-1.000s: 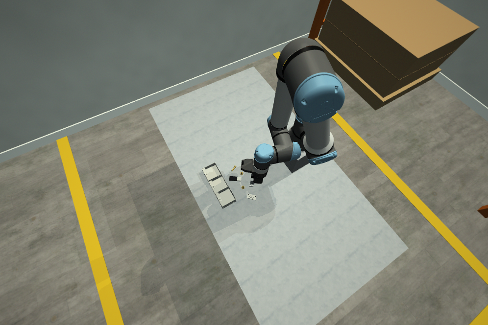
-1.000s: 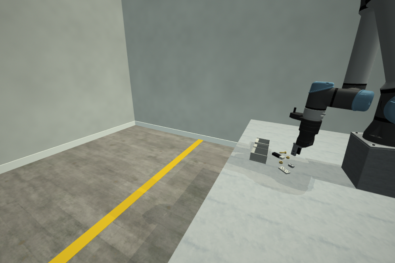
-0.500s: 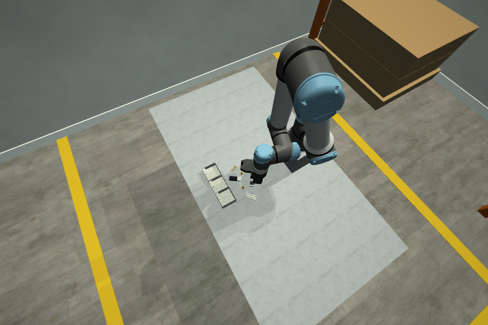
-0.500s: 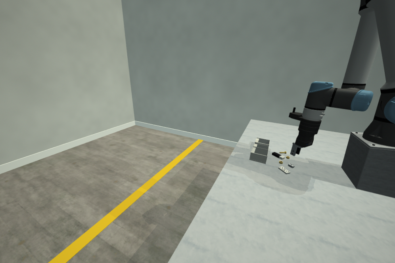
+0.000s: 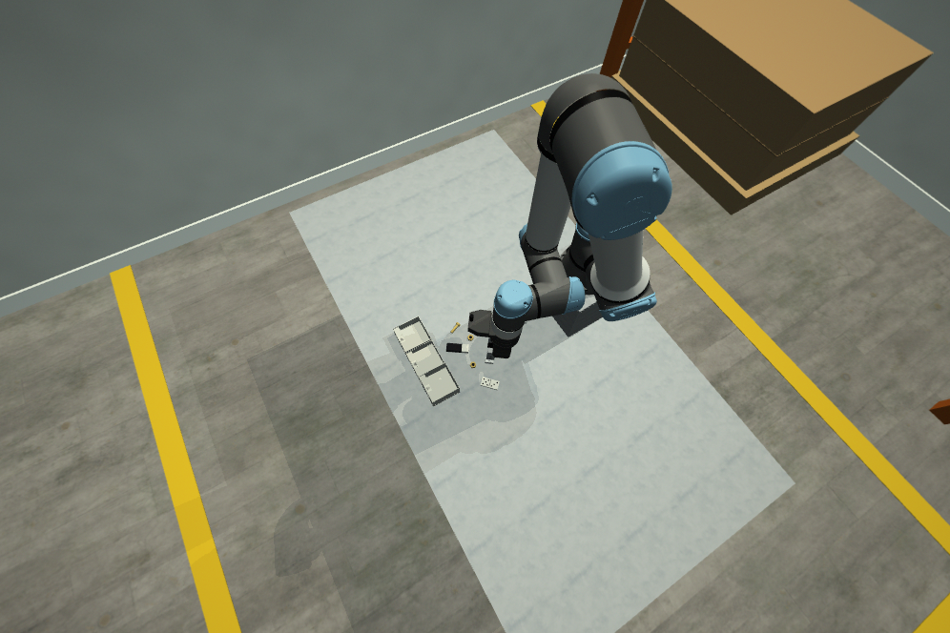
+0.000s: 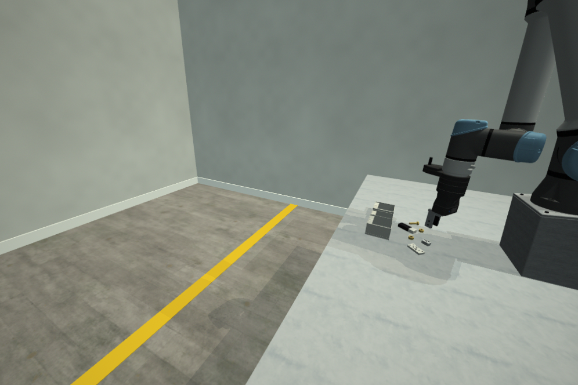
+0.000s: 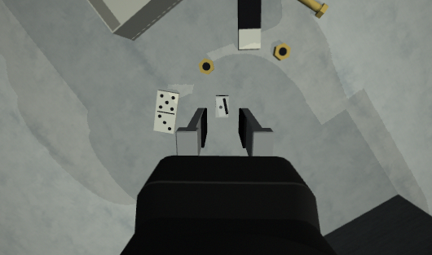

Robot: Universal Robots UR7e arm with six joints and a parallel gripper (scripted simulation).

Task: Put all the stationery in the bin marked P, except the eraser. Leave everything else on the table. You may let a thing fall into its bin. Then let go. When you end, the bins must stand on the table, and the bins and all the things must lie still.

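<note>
— Where's the piece to pick, taking the bin row (image 6: 379, 229) as the mark?

— The small white block with a dark slit (image 7: 222, 106), a sharpener by my guess, lies flat on the table (image 6: 367, 318), well off the row on the arm's side, beyond the two nuts (image 7: 206, 66). The domino (image 7: 166, 111) is just beside it.

— And the gripper (image 6: 432, 220)?

— It hangs above the block, jaws partly apart with nothing between them. In the wrist view the block is centred just ahead of the fingertips, its long axis parallel to the finger faces, so I judge a straight drop would close across its narrow width.

— The surroundings?

— A pale marbled top, grey walls, a yellow floor line. I can't read which bin is P
</note>
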